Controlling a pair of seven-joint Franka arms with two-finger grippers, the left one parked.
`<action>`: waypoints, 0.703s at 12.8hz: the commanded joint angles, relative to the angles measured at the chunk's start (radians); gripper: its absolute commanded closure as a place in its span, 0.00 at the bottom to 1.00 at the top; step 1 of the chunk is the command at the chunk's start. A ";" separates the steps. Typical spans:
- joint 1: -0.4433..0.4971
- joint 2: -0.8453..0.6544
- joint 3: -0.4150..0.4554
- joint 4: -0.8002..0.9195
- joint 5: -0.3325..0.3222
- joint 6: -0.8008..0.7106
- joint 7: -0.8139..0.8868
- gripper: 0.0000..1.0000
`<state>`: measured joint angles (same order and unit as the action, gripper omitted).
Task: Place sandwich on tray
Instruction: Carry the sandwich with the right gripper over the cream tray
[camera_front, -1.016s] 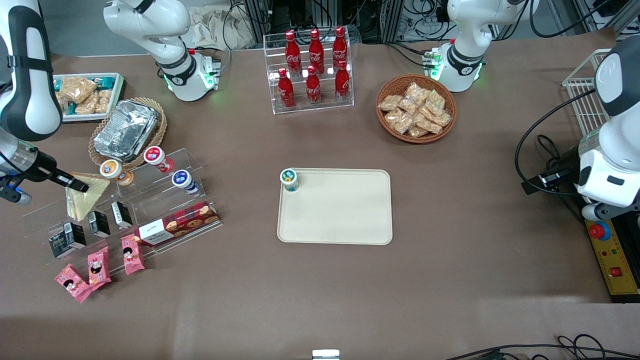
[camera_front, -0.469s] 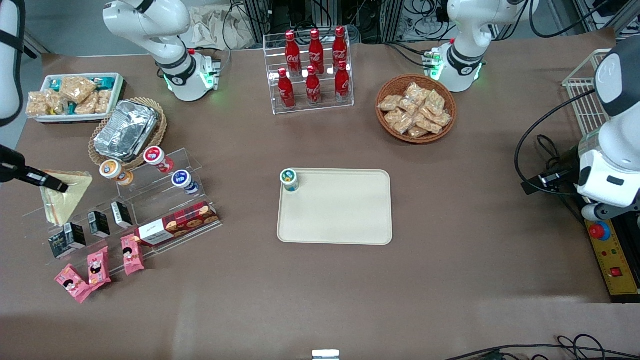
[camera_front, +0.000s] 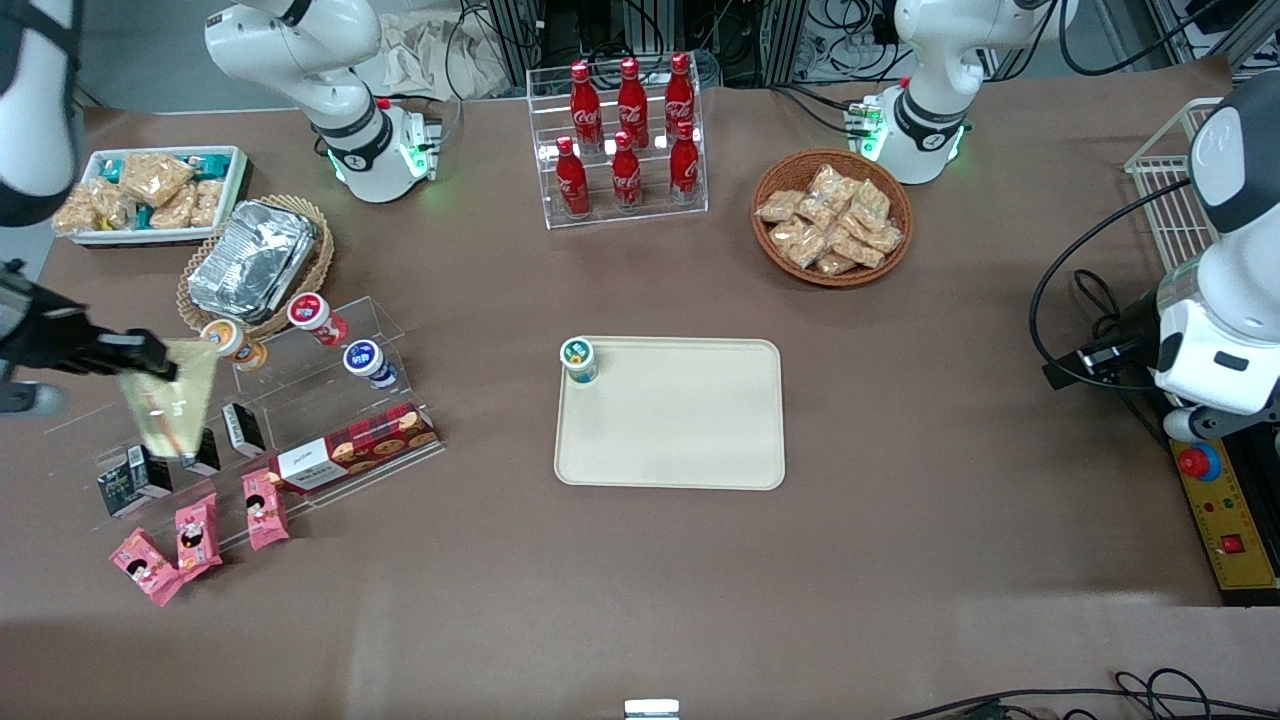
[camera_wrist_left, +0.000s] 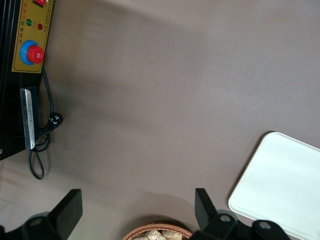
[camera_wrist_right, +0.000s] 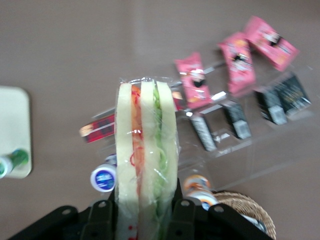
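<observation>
Sandwich (camera_front: 172, 398) is up off the table in your gripper (camera_front: 150, 367), jaws clamped on the 2 bread faces near one end, and it hangs above the clear acrylic display stand (camera_front: 300, 395) at the working arm's end of the table. From the wrist you see the cut edge straight on (camera_wrist_right: 145, 150), red and green filling between pale slices, with the wrap bulging just past the fingers (camera_wrist_right: 100, 220). That grip is the thing to watch: soft bread in slick film, held at one end, so a quick swing could let the wedge pivot or slide out. Squeeze harder and you likely crush it instead. Your tray (camera_front: 670, 412) sits well apart, toward the middle of the table, with 1 small capped cup (camera_front: 578, 359) standing in a corner of it. Carry low and you risk clipping the stand's cups (camera_front: 365, 360); drop in near that corner and you could knock the cup over.
</observation>
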<state>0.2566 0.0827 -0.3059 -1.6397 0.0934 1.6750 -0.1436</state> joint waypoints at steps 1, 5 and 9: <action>0.110 0.028 -0.013 0.043 0.023 -0.029 -0.069 0.60; 0.258 0.051 -0.013 0.052 0.020 -0.018 -0.126 0.60; 0.395 0.141 -0.012 0.150 0.020 0.005 -0.226 0.60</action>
<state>0.6040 0.1518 -0.3037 -1.5803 0.0946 1.6800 -0.3073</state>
